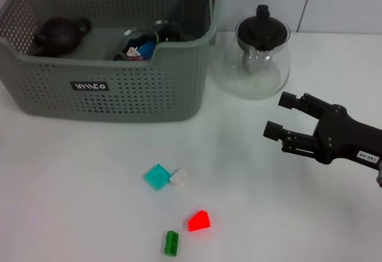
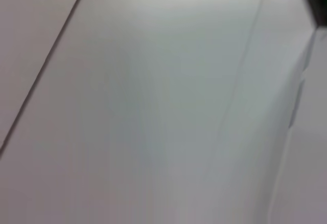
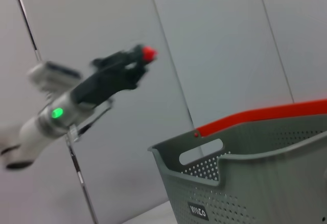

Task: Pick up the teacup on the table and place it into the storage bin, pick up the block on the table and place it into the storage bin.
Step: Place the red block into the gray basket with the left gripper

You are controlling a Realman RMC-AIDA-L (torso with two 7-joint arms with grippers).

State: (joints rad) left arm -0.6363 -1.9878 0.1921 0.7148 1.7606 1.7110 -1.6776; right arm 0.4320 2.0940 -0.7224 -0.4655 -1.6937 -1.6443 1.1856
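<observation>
**Blocks left on the surface, right fingers spread**

Since a glass cup [image 1: 138, 45] already lies inside the storage bin [image 1: 107, 89], beside a dark teapot [image 1: 58, 35], the loose blocks are judged to be what remains. Four are seen on the white surface [image 1: 71, 184] in front of the bin: a teal block [image 1: 157, 176] touching a small white piece [image 1: 178, 178], then a red block [image 1: 199, 220] and a green block [image 1: 171, 243] nearer the robot. Each is judged light, rigid and smooth, best pinched across two opposite flat sides. The green block's long axis is seen running roughly away from the robot; the teal one is turned diamond-wise.

The right gripper [image 1: 280, 116] is held above the surface, well apart from the blocks, near a glass teapot [image 1: 257, 56], fingers released and empty. The left gripper [image 3: 145, 55] is raised off to the side; its fingers hold a red item.
</observation>
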